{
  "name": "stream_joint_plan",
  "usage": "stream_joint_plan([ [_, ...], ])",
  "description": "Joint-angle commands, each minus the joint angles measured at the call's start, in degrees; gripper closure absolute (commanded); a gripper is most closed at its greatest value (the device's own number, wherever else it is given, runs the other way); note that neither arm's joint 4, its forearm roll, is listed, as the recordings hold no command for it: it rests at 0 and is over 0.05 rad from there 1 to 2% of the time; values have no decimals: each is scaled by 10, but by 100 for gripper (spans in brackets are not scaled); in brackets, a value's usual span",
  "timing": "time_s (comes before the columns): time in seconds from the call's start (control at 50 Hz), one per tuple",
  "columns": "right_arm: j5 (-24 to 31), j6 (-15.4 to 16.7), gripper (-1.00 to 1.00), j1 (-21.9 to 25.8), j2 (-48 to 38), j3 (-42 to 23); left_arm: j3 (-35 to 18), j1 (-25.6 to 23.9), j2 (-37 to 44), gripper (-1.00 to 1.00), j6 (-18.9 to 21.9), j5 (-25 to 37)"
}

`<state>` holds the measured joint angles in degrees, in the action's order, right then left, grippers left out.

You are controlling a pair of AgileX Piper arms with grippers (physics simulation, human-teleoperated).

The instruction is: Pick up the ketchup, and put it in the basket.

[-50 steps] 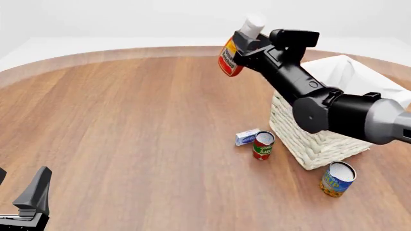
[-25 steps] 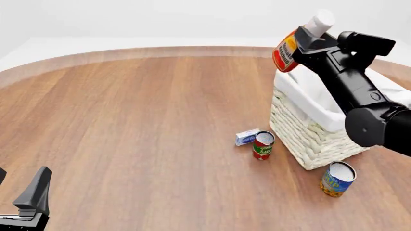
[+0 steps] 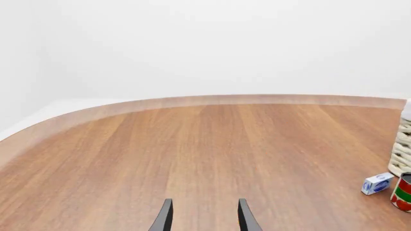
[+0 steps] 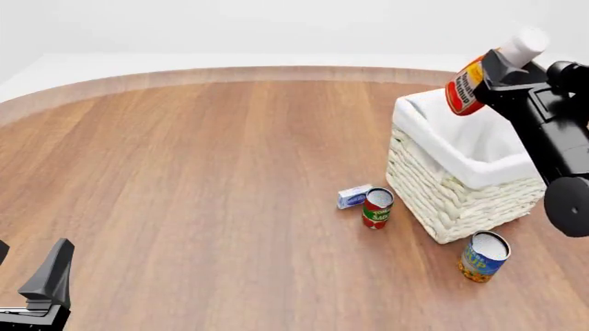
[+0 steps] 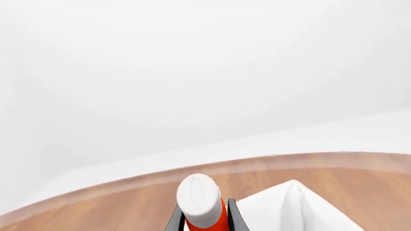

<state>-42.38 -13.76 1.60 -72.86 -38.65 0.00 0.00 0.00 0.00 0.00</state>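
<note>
In the left wrist view, the left gripper (image 3: 204, 217) is showing 2 dark fingertips at the bottom centre, standing apart with nothing between them, above the bare wooden table (image 3: 192, 149). At the right edge a small white-and-blue box (image 3: 377, 183) is lying beside a red-and-green can (image 3: 403, 192), with a strip of the basket (image 3: 403, 144) just above them.

In the front view, the right gripper (image 4: 492, 69) is holding the ketchup (image 4: 467, 87) at the upper right, tilted with its white cap up and to the right, hanging over the middle of the basket's (image 4: 451, 193) far side. A blue-and-yellow can (image 4: 483, 256) is standing at the lower right. The left gripper (image 4: 41, 283) is sitting at the lower left.

In the right wrist view, the 2 fingers (image 5: 174, 222) are clamping the ketchup (image 5: 200, 207) at the bottom centre, cap toward the camera, with the basket's white liner (image 5: 295, 209) just to its right.
</note>
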Motion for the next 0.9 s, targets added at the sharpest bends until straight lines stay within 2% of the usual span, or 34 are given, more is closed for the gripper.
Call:
stream_joint_plan([
  [0.02, 11, -7, 100, -35, 16, 17, 0, 0, 0, -100, 0, 0],
  [0.28, 23, -2, 100, -49, 12, 27, 0, 0, 0, -100, 0, 0],
  [0.48, 25, -2, 100, -58, -30, 13, 0, 0, 0, -100, 0, 0],
  [0.88, 21, 29, 100, -58, -95, -20, 0, 0, 0, -100, 0, 0],
  [0.9, 23, 39, 100, -58, -104, -27, 0, 0, 0, -100, 0, 0],
])
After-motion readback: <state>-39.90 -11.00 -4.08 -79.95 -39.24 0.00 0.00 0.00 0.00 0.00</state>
